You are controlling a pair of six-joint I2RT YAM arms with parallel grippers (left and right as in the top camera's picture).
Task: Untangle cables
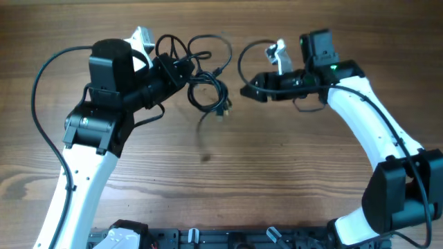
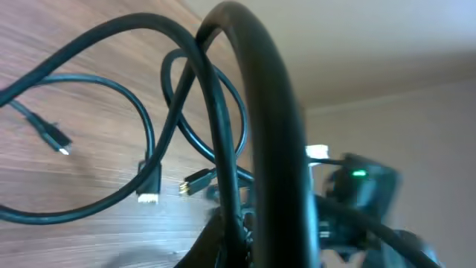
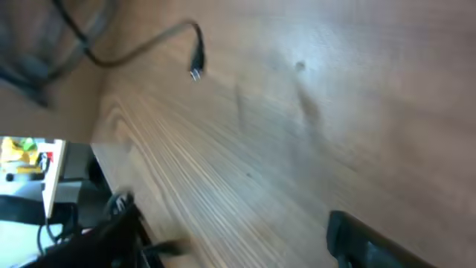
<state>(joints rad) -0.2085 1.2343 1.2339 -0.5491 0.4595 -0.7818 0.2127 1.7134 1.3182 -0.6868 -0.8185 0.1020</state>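
Observation:
The cables (image 1: 205,91) are thin black cords in tangled loops at the back middle of the wooden table, with plug ends (image 1: 224,108) hanging toward the front. My left gripper (image 1: 178,70) is shut on the bundle's left side and holds it lifted. In the left wrist view the cords (image 2: 152,134) rise from the jaws (image 2: 238,240), with three plug ends (image 2: 149,195) above the wood. My right gripper (image 1: 248,91) is just right of the bundle, open and empty. In the right wrist view its fingers (image 3: 242,234) are spread over bare wood, and one cord end (image 3: 195,68) hangs far ahead.
A thicker black wire (image 1: 242,59) loops from the right arm's wrist. The right arm (image 2: 357,186) with a green light shows behind the cords in the left wrist view. The table edge and clutter (image 3: 30,171) show at the left of the right wrist view.

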